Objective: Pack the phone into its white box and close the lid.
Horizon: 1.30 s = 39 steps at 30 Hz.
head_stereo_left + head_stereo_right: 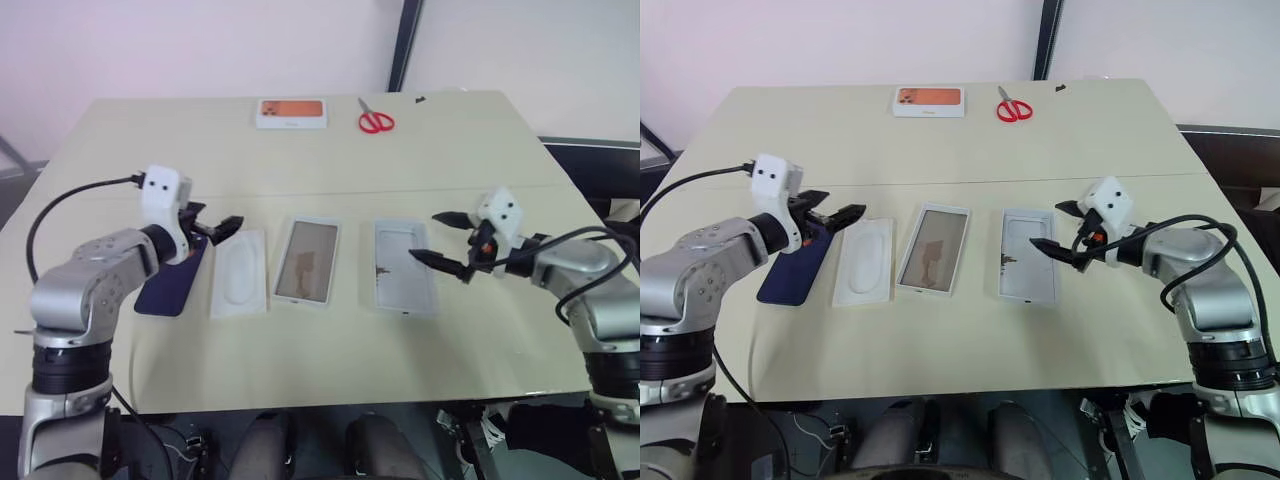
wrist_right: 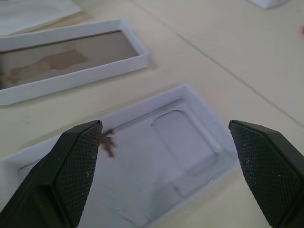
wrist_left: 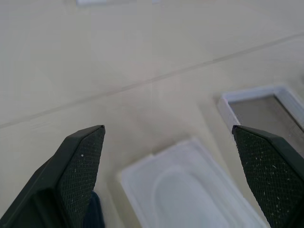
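The dark navy phone [image 1: 165, 288] lies flat at the table's left, its far end hidden under my left gripper [image 1: 216, 222], which hovers open and empty over it and the edge of the white insert [image 1: 240, 273]. The white box [image 1: 307, 262], tan floor up, sits at the centre. To its right lies the lid [image 1: 403, 266], white inside facing up. My right gripper [image 1: 428, 237] is open and empty, hanging just off the lid's right edge. In the right wrist view, both fingers [image 2: 71, 166] frame the lid [image 2: 142, 161], with the box [image 2: 71, 61] beyond.
A white box with orange print [image 1: 292, 113] and red scissors [image 1: 376, 121] lie near the table's far edge. The insert with its oval recess [image 3: 185, 190] lies between phone and box. A black cable loops from my left wrist.
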### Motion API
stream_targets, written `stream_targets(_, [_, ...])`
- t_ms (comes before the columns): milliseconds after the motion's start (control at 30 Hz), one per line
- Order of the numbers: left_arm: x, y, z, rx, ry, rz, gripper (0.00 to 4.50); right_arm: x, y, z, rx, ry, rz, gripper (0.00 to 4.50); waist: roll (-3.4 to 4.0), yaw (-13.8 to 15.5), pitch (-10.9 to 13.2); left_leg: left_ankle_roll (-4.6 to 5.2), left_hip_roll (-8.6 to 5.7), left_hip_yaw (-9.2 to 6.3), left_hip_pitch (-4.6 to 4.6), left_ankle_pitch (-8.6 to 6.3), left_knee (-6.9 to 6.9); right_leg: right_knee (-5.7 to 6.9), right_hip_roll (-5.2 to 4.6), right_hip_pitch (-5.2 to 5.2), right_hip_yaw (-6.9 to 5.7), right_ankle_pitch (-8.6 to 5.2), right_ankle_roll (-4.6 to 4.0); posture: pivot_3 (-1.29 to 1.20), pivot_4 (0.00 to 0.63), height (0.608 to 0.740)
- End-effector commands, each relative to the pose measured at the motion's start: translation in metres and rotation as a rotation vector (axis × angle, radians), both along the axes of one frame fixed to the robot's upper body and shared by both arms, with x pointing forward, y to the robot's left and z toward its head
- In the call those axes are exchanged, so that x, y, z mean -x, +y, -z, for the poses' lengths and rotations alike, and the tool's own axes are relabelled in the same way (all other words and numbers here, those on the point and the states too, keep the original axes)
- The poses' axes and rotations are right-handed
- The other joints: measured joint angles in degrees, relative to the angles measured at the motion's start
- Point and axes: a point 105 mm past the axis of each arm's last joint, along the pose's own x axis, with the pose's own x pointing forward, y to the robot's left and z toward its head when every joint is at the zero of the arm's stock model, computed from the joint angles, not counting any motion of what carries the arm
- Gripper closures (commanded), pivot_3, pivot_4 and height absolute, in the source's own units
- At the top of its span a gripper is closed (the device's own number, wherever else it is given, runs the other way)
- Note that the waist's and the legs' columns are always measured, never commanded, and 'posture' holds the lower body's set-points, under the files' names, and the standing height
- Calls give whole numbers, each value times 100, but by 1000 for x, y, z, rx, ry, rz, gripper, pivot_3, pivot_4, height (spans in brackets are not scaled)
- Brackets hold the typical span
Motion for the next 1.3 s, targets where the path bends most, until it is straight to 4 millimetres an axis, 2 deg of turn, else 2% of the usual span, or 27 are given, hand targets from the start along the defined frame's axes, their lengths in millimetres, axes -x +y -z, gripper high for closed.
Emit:
stream_targets(33, [7,2,-6,81,88,-40,0,4,13,-10,16,-50,-62,34,0,13,0,0,0,0,-1,0,4,0,0,0,0,0,0,0,150,740])
stream_targets(233, [25,7,11,115,274,-93,0,20,29,-11,32,1,-220,34,-1,8,0,0,0,-1,-1,0,5,1,0,-1,-1,0,0,0,150,740])
stream_targets(500, [30,9,36,118,367,-150,0,15,37,-9,32,-10,-252,34,-2,15,0,-2,0,-3,0,1,6,1,-2,-1,-1,0,0,0,150,740])
stream_targets(700, [36,-4,52,137,454,-98,0,13,38,-11,31,-29,-256,34,-2,17,0,-3,0,-3,0,1,7,0,-2,-1,-1,0,0,0,150,740])
stream_targets(867, [36,-15,54,202,483,-62,0,13,39,-11,29,-36,-253,34,0,27,-1,-3,0,-3,3,2,8,1,-3,3,-1,0,0,0,150,740])
stream_targets(967, [36,-12,55,191,493,-86,838,15,40,-11,28,-36,-255,0,0,25,-1,-3,-1,-3,3,2,8,1,-3,3,-1,0,0,0,150,740])
stream_targets(1033, [35,-9,56,187,497,-106,1764,16,39,-11,30,-35,-252,0,0,22,-1,-4,-1,-3,3,2,8,1,-3,3,-1,0,0,0,150,740])
stream_targets(1200, [33,-2,56,177,498,-152,4472,17,37,-11,33,-31,-251,0,-1,21,-1,-4,-1,-3,3,2,8,1,-3,2,-1,0,0,0,150,740])
stream_targets(1300, [29,3,51,188,482,-184,4472,18,37,-11,34,-27,-252,0,-1,14,-1,-4,-1,-3,3,2,8,1,-3,2,-2,0,0,0,150,740])
